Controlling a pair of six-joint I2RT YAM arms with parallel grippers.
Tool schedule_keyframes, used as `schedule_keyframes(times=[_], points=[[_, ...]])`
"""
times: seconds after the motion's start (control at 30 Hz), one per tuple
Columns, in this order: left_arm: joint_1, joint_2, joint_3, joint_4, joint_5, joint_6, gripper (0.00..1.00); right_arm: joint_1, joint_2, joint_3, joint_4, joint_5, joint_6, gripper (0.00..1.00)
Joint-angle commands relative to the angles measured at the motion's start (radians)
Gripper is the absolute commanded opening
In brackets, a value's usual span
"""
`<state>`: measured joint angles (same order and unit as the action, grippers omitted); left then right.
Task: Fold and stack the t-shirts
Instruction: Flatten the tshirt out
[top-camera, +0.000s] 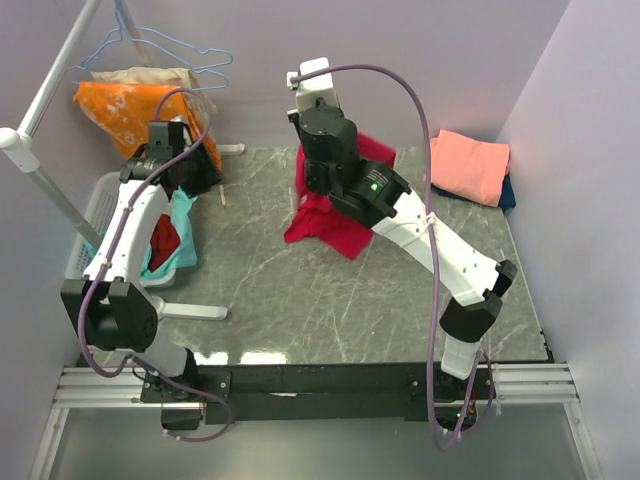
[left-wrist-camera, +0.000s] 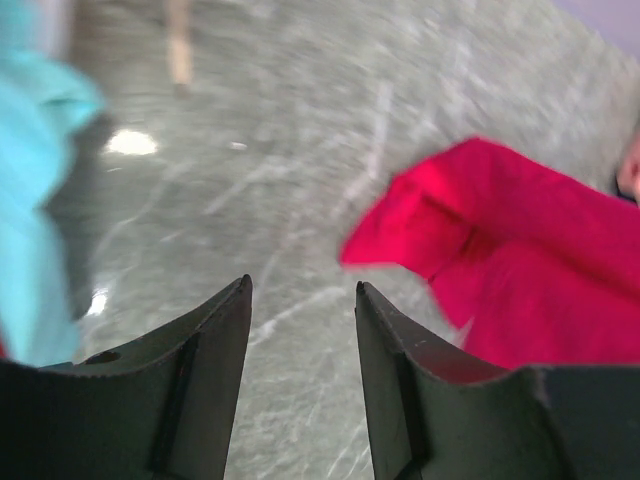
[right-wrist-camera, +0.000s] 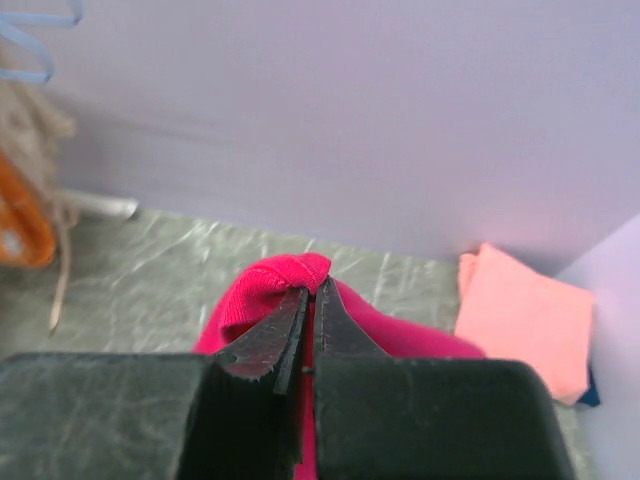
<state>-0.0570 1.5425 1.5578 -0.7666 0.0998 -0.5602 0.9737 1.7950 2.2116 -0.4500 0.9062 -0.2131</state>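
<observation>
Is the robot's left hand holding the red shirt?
No, the left gripper stands open over bare table with nothing in it, and the red t-shirt is off to its side.

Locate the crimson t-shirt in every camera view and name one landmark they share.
Top external: crimson t-shirt at centre, towards the back.
Left wrist: right half.
Right wrist: lower centre, pinched in the right gripper.
Shared landmark: grey marbled tabletop.

A: Which colours are you seeing?
B: You've a crimson tee (top-camera: 330, 228), a salmon tee (top-camera: 470, 165), a dark blue tee (top-camera: 509, 192), an orange cloth (top-camera: 125, 112) blotched white.
A: Your table (top-camera: 300, 300)?
B: Grey-green, veined white.
</observation>
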Motion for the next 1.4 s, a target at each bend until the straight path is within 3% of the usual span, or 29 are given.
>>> schedule_keyframes(times=[0.0, 0.1, 0.23, 0.53, 0.7, 0.83, 1.2, 1.37], points=[[-0.069, 0.008, 0.057, 0.067, 0.126, 0.092, 0.52, -0.006, -0.071, 0.045, 0.288, 0.128, -0.204, 0.0], [-0.128, 0.019, 0.068, 0.072, 0.166, 0.143, 0.52, -0.006, -0.057, 0.062, 0.407, 0.204, -0.345, 0.0], [-0.21, 0.037, 0.085, 0.069, 0.146, 0.186, 0.55, -0.009, -0.057, 0.079, 0.702, 0.26, -0.532, 0.0], [-0.225, 0.051, 0.045, 0.119, 0.233, 0.166, 0.57, -0.012, -0.083, 0.204, 0.847, 0.224, -0.652, 0.0], [-0.227, 0.1, -0.036, 0.239, 0.369, 0.097, 0.59, -0.012, -0.102, 0.214, 0.863, 0.214, -0.678, 0.0], [-0.239, 0.192, -0.085, 0.38, 0.613, 0.025, 0.66, -0.012, -0.106, 0.211, 0.852, 0.221, -0.672, 0.0], [-0.342, 0.416, -0.045, 0.541, 0.919, -0.107, 0.71, -0.012, -0.1, 0.215, 0.85, 0.229, -0.674, 0.0], [-0.363, 0.461, -0.053, 0.7, 1.0, -0.253, 0.75, -0.012, -0.091, 0.232, 0.844, 0.224, -0.674, 0.0]])
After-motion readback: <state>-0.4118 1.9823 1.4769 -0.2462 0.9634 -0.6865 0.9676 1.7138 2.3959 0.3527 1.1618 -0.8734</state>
